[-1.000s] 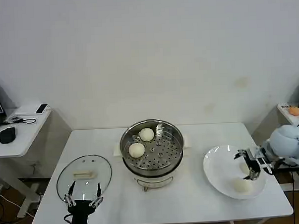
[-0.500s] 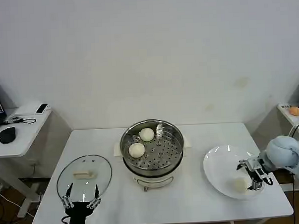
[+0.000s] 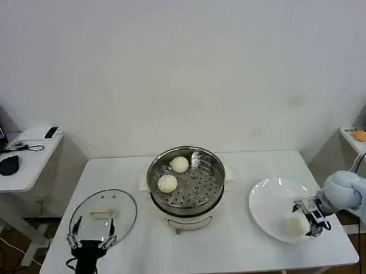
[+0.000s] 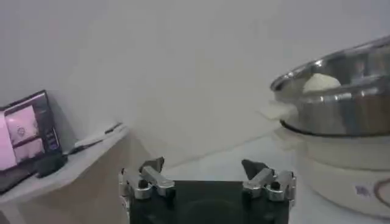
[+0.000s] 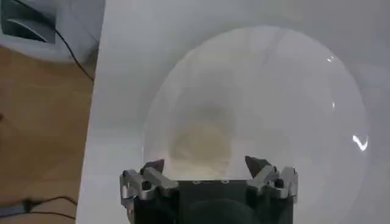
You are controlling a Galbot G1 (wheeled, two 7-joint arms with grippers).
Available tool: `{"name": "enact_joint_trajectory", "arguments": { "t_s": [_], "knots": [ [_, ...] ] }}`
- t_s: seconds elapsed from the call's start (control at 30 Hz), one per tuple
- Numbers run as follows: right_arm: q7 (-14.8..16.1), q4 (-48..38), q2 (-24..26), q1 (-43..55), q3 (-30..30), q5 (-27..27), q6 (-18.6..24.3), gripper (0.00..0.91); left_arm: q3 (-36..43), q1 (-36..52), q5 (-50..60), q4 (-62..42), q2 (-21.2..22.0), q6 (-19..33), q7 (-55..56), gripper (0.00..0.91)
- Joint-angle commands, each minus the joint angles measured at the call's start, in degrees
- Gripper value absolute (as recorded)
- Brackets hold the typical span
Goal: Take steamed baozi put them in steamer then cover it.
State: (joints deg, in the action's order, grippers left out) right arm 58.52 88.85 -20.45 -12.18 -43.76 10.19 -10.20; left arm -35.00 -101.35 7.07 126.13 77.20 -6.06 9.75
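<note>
The steamer (image 3: 186,184) stands mid-table with two steamed baozi (image 3: 180,164) (image 3: 167,184) on its perforated tray. A third baozi (image 3: 293,225) lies on the white plate (image 3: 268,200) at the right. My right gripper (image 3: 310,220) is low over the plate's front, open, its fingers on either side of that baozi (image 5: 201,141) without closing on it. The cover (image 3: 117,203), a glass lid with a cream handle, lies flat at the left. My left gripper (image 3: 90,242) hangs open at the lid's near edge, holding nothing. From the left wrist, the steamer (image 4: 341,97) shows with a baozi (image 4: 321,82) inside.
A white side table (image 3: 23,159) with a mouse and cables stands at the far left. Another small table with an orange object (image 3: 360,135) is at the far right. The plate (image 5: 292,91) sits close to the table's right front corner.
My right gripper has dropped toward the plate's front and now straddles the baozi there. My left gripper has hardly moved.
</note>
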Motion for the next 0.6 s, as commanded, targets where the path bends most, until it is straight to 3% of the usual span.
{"name": "enact_joint_trajectory", "arguments": {
  "t_s": [0.03,0.4,0.6],
  "knots": [
    [0.2,-0.4,-0.3,-1.3,0.8,0.8,-0.4,0.786,-1.5,-0.3,-2.3,3.4,-0.4,-1.2,-0.1,0.907],
    [0.6,-0.6,-0.5,-1.4,0.7,0.4,-1.0,0.665,-1.3,-0.3,-2.0,3.4,0.2,-1.2,0.0,0.907],
    [1.1,-1.6,-1.2,-1.3,1.2,0.3,-0.7,0.645,-1.3,-0.4,-2.0,3.5,0.2,-1.2,0.0,0.907]
  ]
}}
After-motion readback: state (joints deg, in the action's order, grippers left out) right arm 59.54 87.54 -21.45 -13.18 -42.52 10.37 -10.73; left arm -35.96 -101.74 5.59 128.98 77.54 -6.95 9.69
